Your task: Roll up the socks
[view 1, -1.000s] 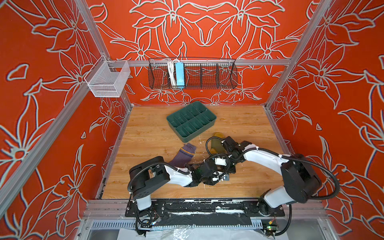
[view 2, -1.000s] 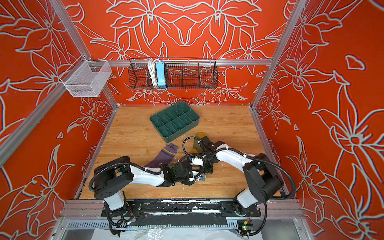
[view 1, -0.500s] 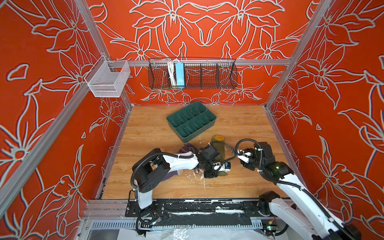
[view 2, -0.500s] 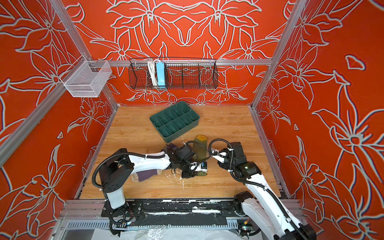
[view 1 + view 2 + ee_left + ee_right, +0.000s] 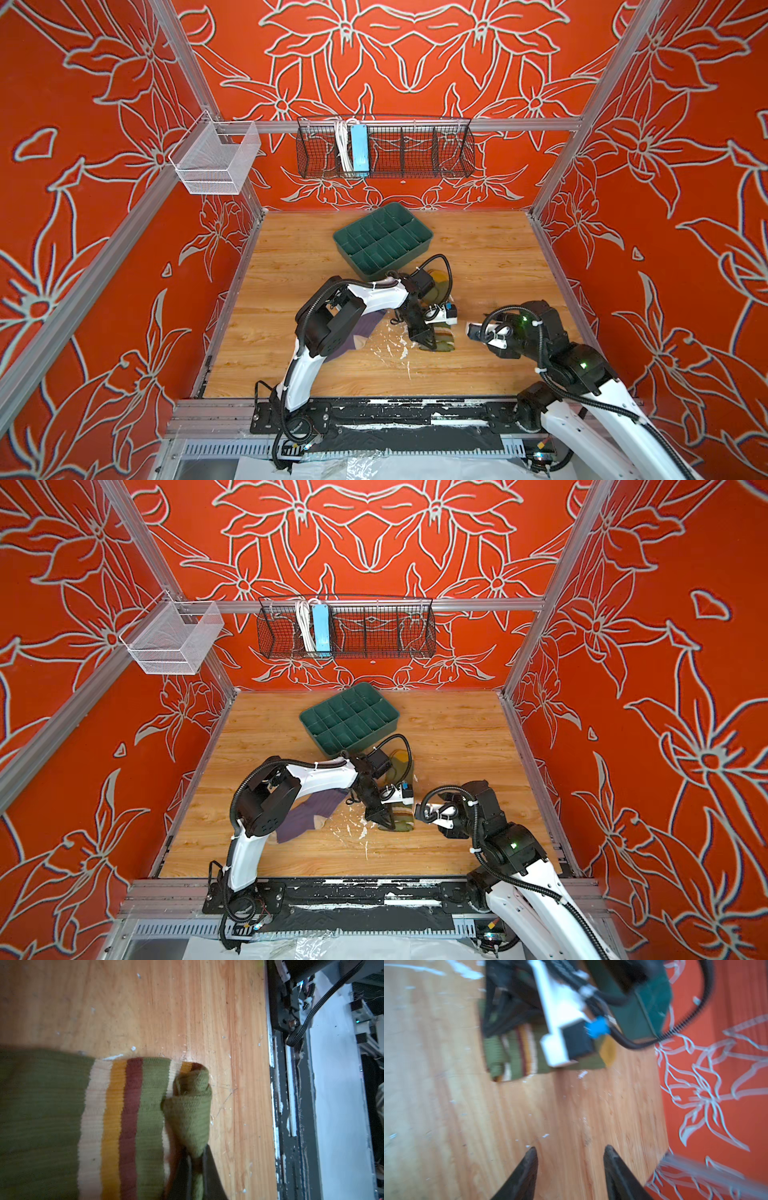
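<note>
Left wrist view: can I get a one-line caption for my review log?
Left gripper pinches the partly rolled end of the striped olive sock lying on the wooden tabletop.

my arms: white shell links, black joint housings. left arm (image 5: pixel 374 296) mid-frame in both top views, right arm (image 5: pixel 552 332) lower right. black corrugated conduit (image 5: pixel 706 980) along each, white zip ties on it. green LEDs (image 5: pixel 584 365) on right arm's joints. white camera bracket (image 5: pixel 556 1022) with blue tab (image 5: pixel 597 1027) at left wrist. right gripper (image 5: pixel 569 1148) fingers (image 5: pixel 525 1174) dark, wedge-tapered
</note>
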